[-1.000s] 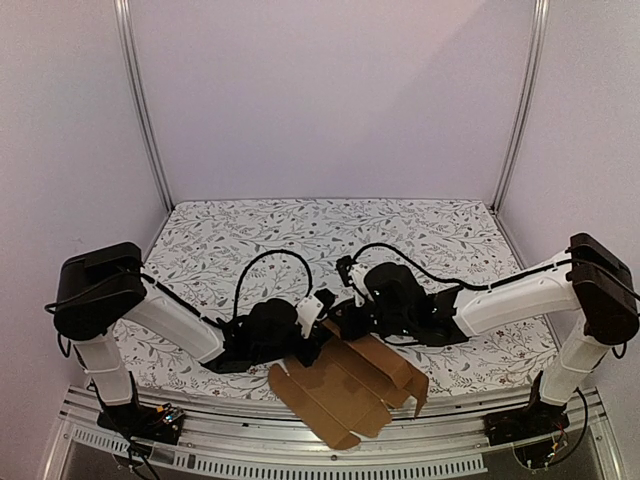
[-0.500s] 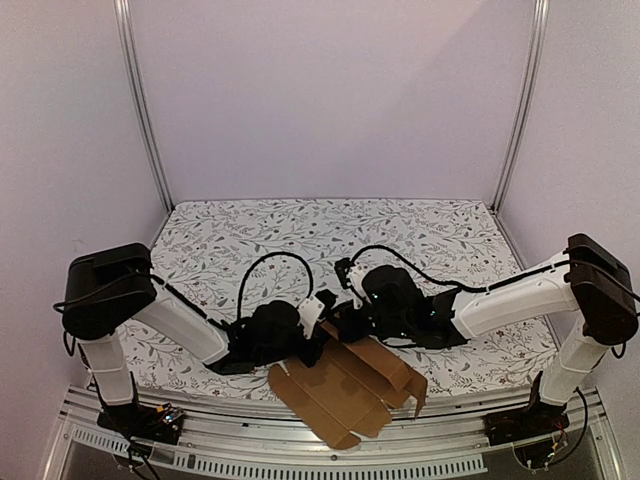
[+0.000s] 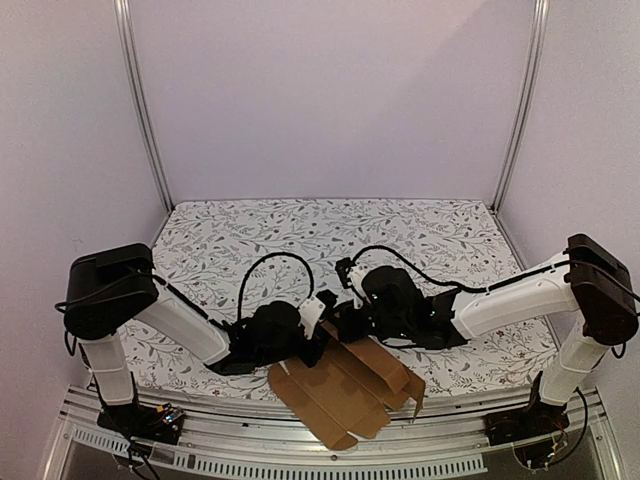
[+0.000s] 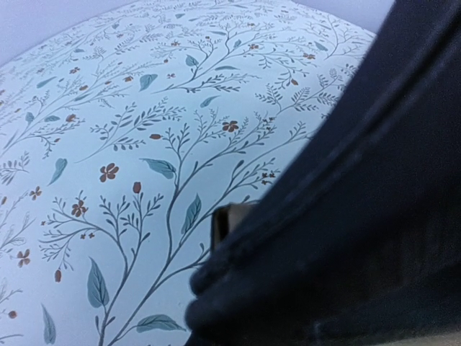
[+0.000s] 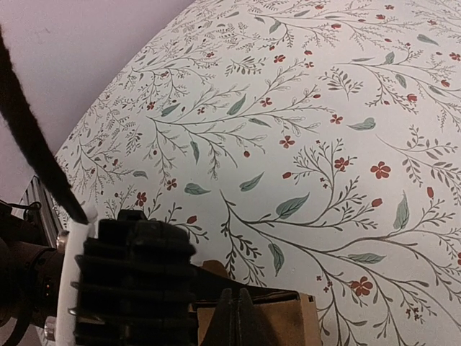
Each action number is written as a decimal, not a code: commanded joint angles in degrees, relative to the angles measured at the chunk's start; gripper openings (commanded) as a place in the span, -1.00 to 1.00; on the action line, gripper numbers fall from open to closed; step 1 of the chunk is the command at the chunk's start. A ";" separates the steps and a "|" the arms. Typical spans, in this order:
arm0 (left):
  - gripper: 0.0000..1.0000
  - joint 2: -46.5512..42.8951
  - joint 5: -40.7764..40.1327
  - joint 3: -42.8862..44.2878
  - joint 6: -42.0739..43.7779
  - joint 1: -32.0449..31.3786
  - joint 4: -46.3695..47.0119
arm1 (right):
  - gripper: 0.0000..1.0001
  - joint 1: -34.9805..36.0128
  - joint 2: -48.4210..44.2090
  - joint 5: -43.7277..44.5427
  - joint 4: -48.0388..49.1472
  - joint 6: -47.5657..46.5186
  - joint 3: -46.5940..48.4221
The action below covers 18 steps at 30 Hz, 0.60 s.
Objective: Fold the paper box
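Brown paper box (image 3: 338, 398), unfolded die-cut sheet, creased flaps, right side raised

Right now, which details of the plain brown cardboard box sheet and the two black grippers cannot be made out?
left gripper: open or shut unknown. In the top view its own wrist covers it; in the left wrist view a dark blurred mass fills the right side of the frame.
right gripper: in the right wrist view the bottom edge cuts the fingers, so any grip on cardboard is unclear.
brown cardboard paper box: its far flaps lie hidden under both wrists in the top view.
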 commanded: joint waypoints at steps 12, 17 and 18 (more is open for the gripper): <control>-0.55 1.72 -1.70 1.95 -0.85 -1.20 1.12 | -1.00 0.72 -0.04 0.49 -2.79 0.67 -1.63; -0.53 1.69 -3.12 -0.30 -2.40 -1.71 3.88 | -1.00 0.71 -0.71 0.90 -2.70 1.28 -2.35; -0.51 1.58 -3.14 -1.43 -2.87 -1.75 5.60 | -1.00 0.71 -1.04 1.00 -2.70 1.43 -2.56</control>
